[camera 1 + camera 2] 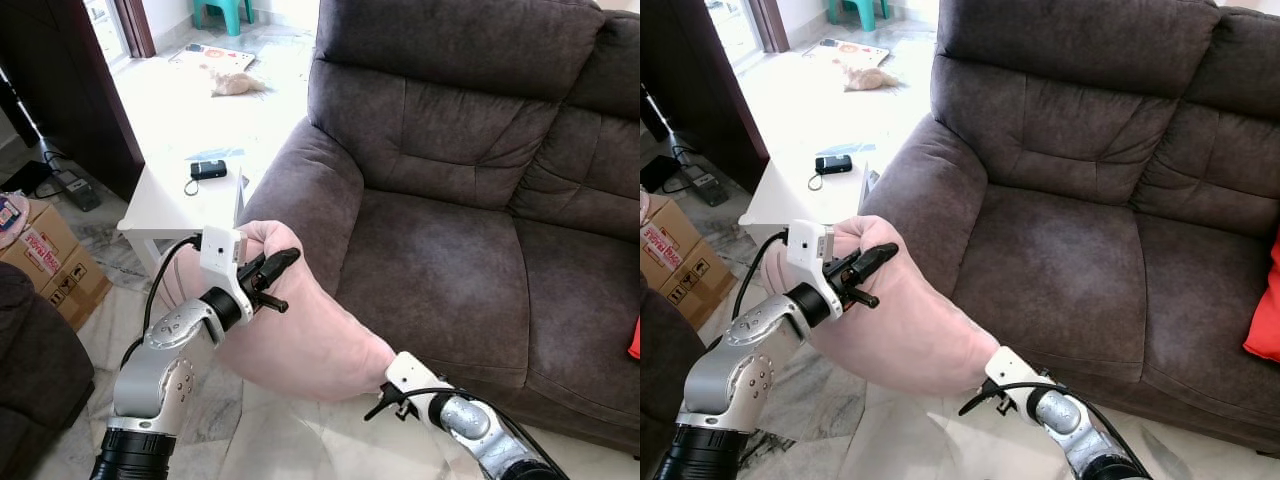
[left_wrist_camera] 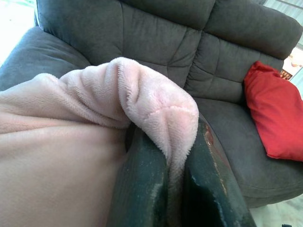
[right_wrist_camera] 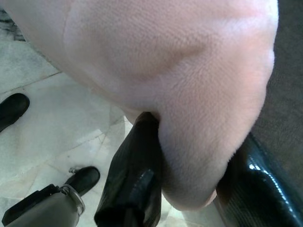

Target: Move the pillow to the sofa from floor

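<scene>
- Pillow (image 1: 300, 330): pale pink, fluffy, held up off the floor (image 1: 290, 440) between both grippers, in front of the sofa's (image 1: 450, 250) left armrest (image 1: 310, 190). Not on the seat yet.
- Left gripper (image 1: 270, 270): at the pillow's upper left corner, jaws narrow, pinching a fold of the pink fabric; in the left wrist view the two black fingers (image 2: 142, 189) sit either side of the fold.
- Right gripper (image 1: 385, 400): at the pillow's lower right corner, near the sofa's front edge; the right wrist view shows its fingers (image 3: 135, 179) clamped around that bulging corner, jaws fairly wide with the pillow between them.
- Sofa: dark brown, seat cushion bare just right of the pillow.
- Red cushion (image 1: 1265, 310): on the sofa's far right, well apart from the pillow.
- White table (image 1: 180, 205): left of the armrest, small black device (image 1: 208, 169) on top.
- Cardboard box (image 1: 50, 260): on the floor at far left.
- Floor: pale marble tiles.
- Robot's black feet (image 3: 14, 109) on the tiles under the pillow, in the right wrist view.
</scene>
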Motion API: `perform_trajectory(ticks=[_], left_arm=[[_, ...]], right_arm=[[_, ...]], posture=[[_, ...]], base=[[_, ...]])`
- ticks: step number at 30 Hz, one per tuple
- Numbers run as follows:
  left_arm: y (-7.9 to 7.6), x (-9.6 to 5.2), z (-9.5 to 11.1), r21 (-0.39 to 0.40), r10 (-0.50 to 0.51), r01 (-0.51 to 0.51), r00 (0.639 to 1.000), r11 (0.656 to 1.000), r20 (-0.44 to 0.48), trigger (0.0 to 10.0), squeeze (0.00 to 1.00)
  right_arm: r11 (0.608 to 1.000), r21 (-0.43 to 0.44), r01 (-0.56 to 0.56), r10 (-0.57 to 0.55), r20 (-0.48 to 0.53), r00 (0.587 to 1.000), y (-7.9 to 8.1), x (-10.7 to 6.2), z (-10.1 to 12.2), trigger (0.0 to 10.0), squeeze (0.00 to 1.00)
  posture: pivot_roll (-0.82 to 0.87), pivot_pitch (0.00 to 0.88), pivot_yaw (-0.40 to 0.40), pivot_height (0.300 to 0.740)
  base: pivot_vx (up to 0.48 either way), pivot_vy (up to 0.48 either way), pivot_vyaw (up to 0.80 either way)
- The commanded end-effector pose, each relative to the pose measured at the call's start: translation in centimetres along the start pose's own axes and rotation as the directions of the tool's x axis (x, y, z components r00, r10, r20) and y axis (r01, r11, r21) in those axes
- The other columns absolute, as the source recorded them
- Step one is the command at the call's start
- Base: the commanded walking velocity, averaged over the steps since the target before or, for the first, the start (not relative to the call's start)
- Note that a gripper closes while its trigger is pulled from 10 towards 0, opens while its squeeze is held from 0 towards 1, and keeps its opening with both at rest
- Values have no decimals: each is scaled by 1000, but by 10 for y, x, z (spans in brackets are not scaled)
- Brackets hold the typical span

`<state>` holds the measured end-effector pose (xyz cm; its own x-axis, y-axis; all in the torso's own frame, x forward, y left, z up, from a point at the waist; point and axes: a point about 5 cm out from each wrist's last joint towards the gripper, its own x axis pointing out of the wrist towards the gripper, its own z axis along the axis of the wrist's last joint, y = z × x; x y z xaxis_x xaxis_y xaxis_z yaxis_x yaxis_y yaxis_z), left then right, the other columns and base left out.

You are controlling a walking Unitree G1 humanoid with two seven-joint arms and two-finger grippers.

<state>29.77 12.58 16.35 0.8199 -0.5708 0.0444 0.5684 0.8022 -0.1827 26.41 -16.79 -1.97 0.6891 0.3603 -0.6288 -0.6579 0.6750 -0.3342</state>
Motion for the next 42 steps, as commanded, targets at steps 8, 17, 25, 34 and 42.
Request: perform_trajectory(ticks=[8, 17, 25, 34, 42], left_arm=[[-10, 1, 10, 61, -67, 64, 997, 996, 46, 10000, 0], [-3, -2, -7, 136, -14, 20, 999, 990, -47, 10000, 0], [20, -15, -28, 210, 215, -192, 972, 959, -94, 10000, 0], [50, -41, -37, 271, 526, -515, 850, 813, 36, 10000, 0], [48, -43, -43, 288, 564, -561, 822, 776, 82, 10000, 0]], right_arm=[[1000, -2, 12, -12, 44, 999, -6, 0, 8, 0, 0], [999, 12, 31, -32, 82, 996, -12, -1, 14, 0, 0], [949, 275, 152, -232, 288, 929, -39, -15, 43, 10000, 0], [837, 497, 230, -463, 419, 781, -55, -41, 71, 10000, 0], [746, 625, 232, -576, 429, 695, -57, -49, 88, 10000, 0]], posture=[[21, 77, -50, 740], [21, 75, -52, 740], [18, 84, -58, 740], [7, 87, -64, 740], [5, 89, -67, 740]], base=[[0, 0, 0], [0, 0, 0], [0, 0, 0], [0, 0, 0], [0, 0, 0]])
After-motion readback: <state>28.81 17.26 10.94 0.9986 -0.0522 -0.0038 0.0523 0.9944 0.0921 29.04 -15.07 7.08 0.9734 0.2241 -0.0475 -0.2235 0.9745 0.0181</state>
